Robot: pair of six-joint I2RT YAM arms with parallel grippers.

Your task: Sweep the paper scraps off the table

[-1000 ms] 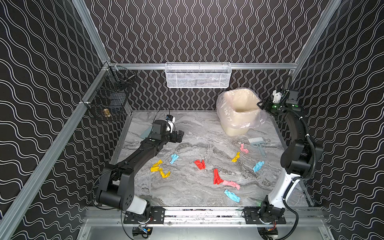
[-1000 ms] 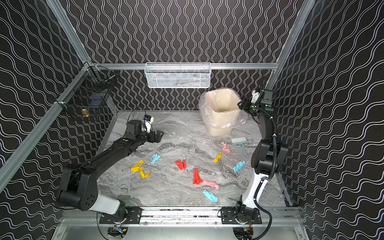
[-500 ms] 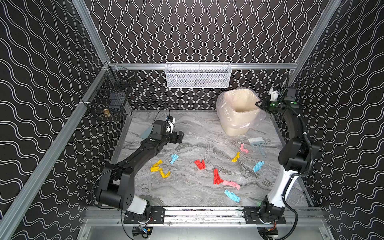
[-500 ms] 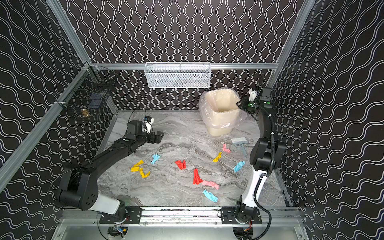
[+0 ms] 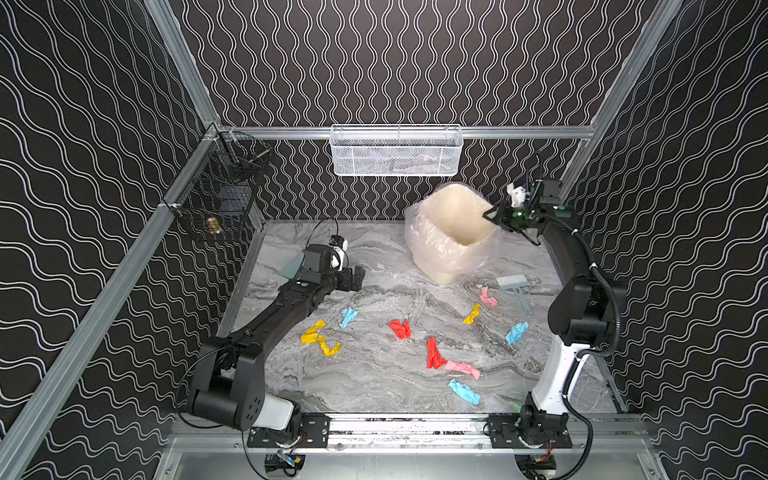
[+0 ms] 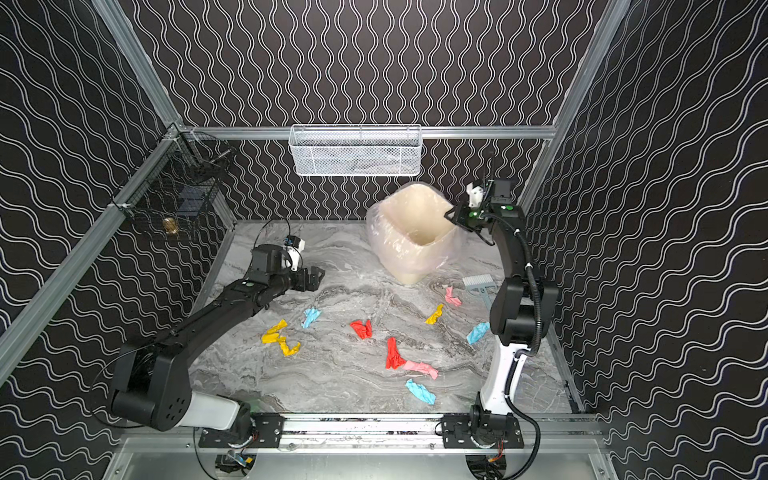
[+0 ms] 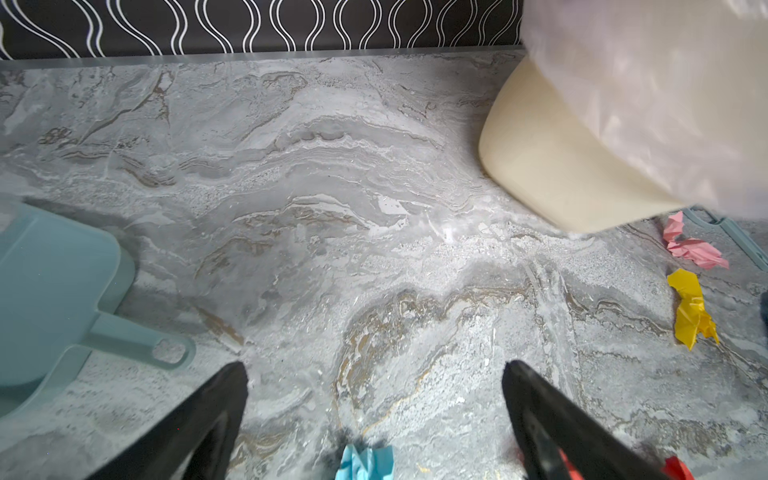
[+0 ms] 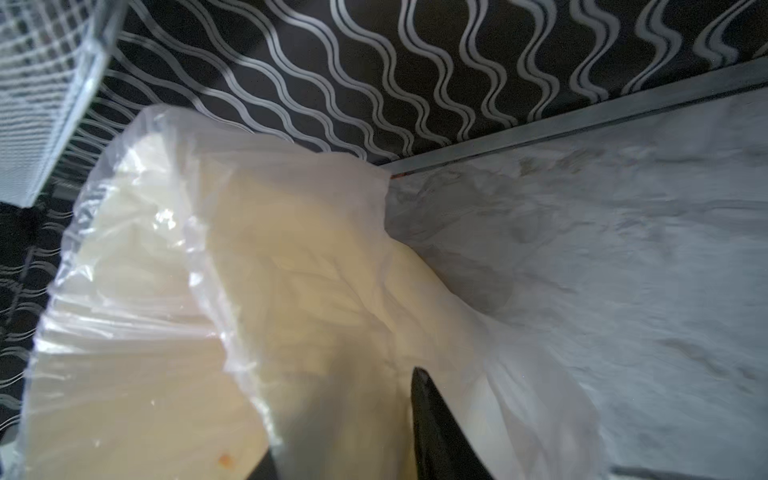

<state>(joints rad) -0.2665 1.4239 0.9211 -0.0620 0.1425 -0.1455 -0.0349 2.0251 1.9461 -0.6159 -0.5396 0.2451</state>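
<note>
Across the marble table (image 5: 374, 386), in both top views, the paper scraps (image 5: 400, 328) in red, yellow, blue and pink lie loose from 9 o'clock through the centre to 3 and 5 o'clock. The left gripper (image 5: 356, 277) hovers low at 10 o'clock with its jaws spread wide, just beside a pale blue dustpan (image 5: 291, 264). At 1 o'clock stands a cream bin (image 5: 453, 249) wrapped in a clear liner. The right gripper (image 5: 492, 216) is raised at the 3 o'clock side of the bin's rim. A pale blue brush (image 5: 515, 286) lies untouched at 2 o'clock, near a pink scrap.

Seen from the left wrist, the left gripper (image 7: 374, 365) holds its black fingers (image 7: 199, 415) far apart over the marble, with a blue scrap (image 7: 365, 461) close beneath. The dustpan (image 7: 54, 291) lies flat beside one finger, and a yellow scrap (image 7: 692, 309) sits near the bin (image 7: 561, 166).

Seen from the right wrist, the right gripper (image 8: 340, 415) has a fingertip on either side of the liner (image 8: 232, 266) at the bin's rim. Whether it is pinching the plastic cannot be told.
</note>
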